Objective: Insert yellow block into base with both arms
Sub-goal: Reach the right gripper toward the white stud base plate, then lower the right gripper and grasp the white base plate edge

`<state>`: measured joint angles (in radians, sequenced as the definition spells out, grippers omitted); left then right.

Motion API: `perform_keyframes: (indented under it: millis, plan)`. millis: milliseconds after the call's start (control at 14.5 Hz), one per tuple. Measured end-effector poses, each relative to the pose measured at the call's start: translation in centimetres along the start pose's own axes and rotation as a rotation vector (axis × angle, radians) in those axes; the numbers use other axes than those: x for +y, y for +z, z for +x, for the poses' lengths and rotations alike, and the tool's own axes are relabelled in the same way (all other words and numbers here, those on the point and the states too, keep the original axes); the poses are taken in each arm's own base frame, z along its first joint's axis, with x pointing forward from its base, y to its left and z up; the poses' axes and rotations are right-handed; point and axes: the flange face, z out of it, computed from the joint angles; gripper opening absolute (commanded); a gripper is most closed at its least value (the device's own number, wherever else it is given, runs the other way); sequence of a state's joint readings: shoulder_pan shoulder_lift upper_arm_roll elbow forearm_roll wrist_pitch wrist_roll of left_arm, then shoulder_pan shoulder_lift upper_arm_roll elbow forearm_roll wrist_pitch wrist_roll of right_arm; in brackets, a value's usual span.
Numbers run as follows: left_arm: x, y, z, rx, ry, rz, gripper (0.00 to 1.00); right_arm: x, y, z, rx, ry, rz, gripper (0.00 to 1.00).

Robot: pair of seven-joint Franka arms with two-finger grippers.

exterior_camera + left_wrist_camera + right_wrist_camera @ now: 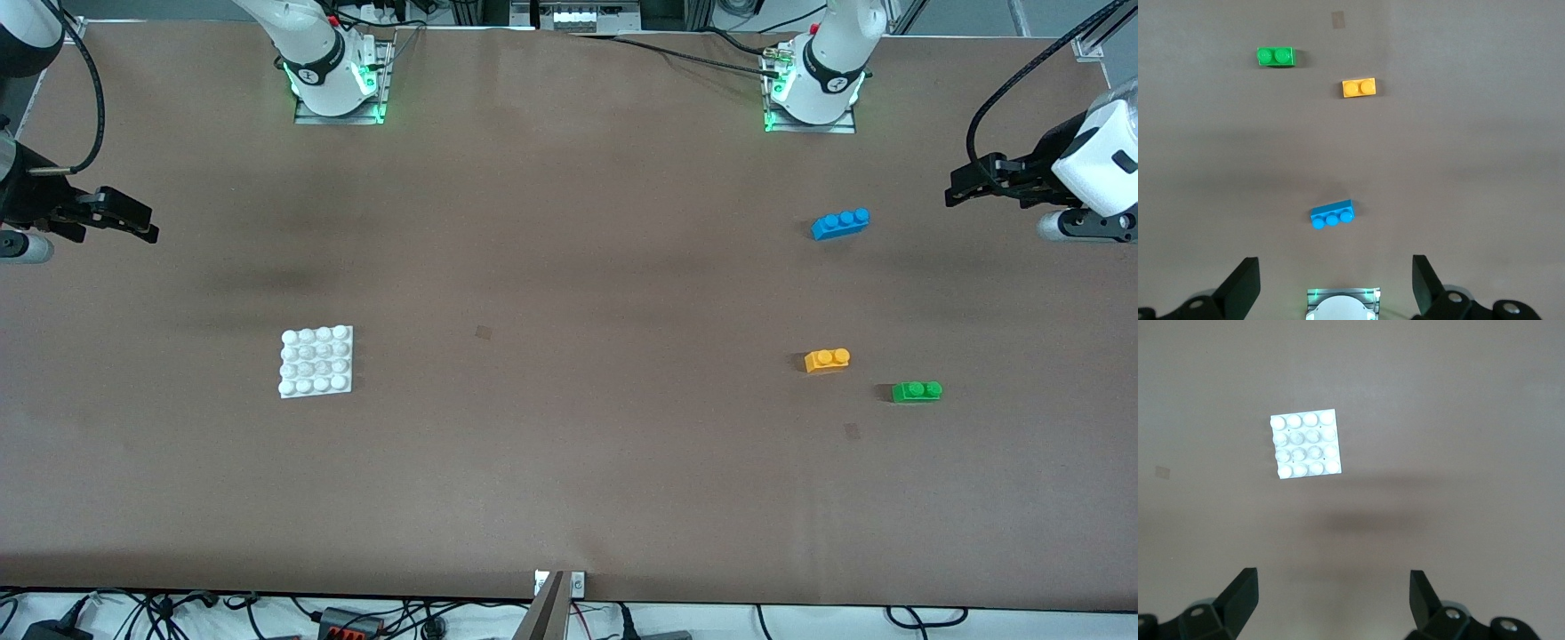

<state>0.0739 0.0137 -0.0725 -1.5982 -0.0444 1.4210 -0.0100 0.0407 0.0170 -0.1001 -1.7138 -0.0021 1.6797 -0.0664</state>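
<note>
At the left edge of the front view, upper part, the right gripper (133,218) hung above the table (569,462) at the right arm's end, its jaws spread wide and holding nothing. In the right wrist view its two fingers (1241,597) stood far apart at the bottom of the frame, with the white studded base (1306,444) lying flat on the table well clear of them, in the upper-left part of that frame.

In the front view the base (316,361) sat left of centre, well apart from every brick. Right of centre lay the blue three-stud brick (840,223), and lower down the yellow block (827,359), with the green two-stud brick (917,391) near it and slightly lower.

At the right edge, upper part, the left gripper (965,187) hung over the table at the left arm's end, jaws wide open and empty. In the left wrist view the yellow block (1359,87) lay near the top, far from the fingers (1245,287), studs up; the blue brick (1332,215) lay between them.
</note>
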Motion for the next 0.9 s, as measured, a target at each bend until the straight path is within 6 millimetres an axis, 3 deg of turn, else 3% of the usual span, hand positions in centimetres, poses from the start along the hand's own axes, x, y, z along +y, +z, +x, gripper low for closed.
perform_keyframes:
  millis: [551,757,895]
  plan:
    - [0.0,0.1,0.0,-0.008,0.000,0.000,1.00,-0.9,5.0,2.2,-0.094,-0.028,-0.002,1.00]
    - [0.0,0.1,0.0,-0.009,0.000,0.000,1.00,-1.9,9.8,4.5,-0.132,-0.056,-0.008,1.00]
    - [0.0,0.1,0.0,-0.009,0.000,0.000,1.00,-2.6,14.2,6.3,-0.145,-0.067,-0.014,1.00]
